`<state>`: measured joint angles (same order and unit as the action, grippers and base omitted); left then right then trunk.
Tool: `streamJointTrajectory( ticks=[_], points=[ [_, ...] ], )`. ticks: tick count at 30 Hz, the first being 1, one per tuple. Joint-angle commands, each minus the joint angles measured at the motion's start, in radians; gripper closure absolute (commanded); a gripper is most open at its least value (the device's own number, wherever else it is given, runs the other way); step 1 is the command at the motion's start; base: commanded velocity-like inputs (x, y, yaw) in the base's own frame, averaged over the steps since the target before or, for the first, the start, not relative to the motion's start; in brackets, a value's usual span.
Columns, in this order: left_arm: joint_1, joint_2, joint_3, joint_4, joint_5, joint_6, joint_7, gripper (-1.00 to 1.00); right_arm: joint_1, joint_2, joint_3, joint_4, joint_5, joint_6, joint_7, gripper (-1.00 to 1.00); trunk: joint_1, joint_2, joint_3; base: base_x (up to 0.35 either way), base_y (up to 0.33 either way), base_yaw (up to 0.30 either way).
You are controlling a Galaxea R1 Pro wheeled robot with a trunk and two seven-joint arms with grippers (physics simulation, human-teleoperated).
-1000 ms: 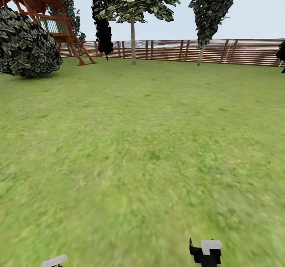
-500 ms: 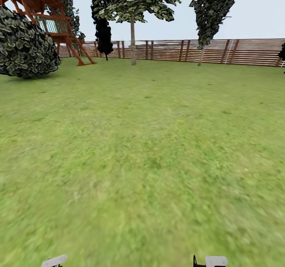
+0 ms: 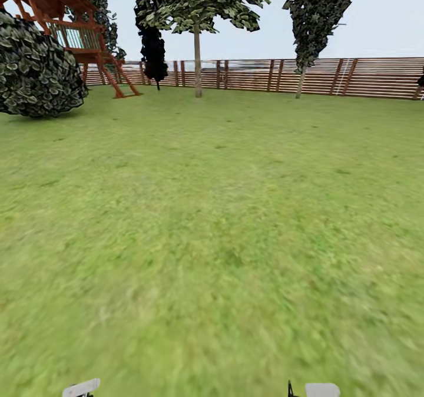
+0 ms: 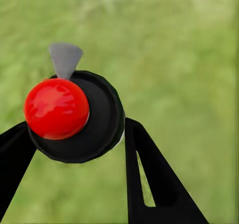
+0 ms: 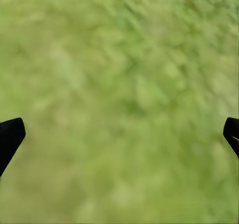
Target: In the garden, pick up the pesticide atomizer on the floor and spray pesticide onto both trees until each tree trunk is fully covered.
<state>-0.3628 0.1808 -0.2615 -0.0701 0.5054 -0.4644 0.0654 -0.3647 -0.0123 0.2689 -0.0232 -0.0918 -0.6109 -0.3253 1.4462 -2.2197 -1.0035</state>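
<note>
Pesticide atomizer pinched in left pincer; right pincer spread, empty. Pickup done, transit underway. Next: approach tree trunk nr fence, aim nozzle.

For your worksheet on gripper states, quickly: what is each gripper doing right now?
Left gripper: shut on the pesticide atomizer, a finger at each side.
Right gripper: open, fingertips wide apart, only grass between them.

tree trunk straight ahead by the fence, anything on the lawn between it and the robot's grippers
Head view: bare grass runs from the grippers at the bottom edge to the tree trunk. The round bush stands off to the left.
</note>
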Motion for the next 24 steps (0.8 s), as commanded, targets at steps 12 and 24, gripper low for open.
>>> streamJointTrajectory(
  ticks=[12,24],
  points=[
    [0.000,0.001,-0.008,0.000,0.002,-0.001,0.007,1.00,0.000,0.000,0.009,0.000,-0.009,-0.003,-0.001,-1.00,0.000,0.000,-0.001,0.338,0.000,0.000],
    [0.000,0.001,-0.008,0.000,0.002,-0.002,0.007,1.00,0.001,0.000,0.009,0.000,-0.009,-0.003,-0.001,-1.00,0.000,0.000,-0.001,0.338,0.000,0.000]
  ],
)
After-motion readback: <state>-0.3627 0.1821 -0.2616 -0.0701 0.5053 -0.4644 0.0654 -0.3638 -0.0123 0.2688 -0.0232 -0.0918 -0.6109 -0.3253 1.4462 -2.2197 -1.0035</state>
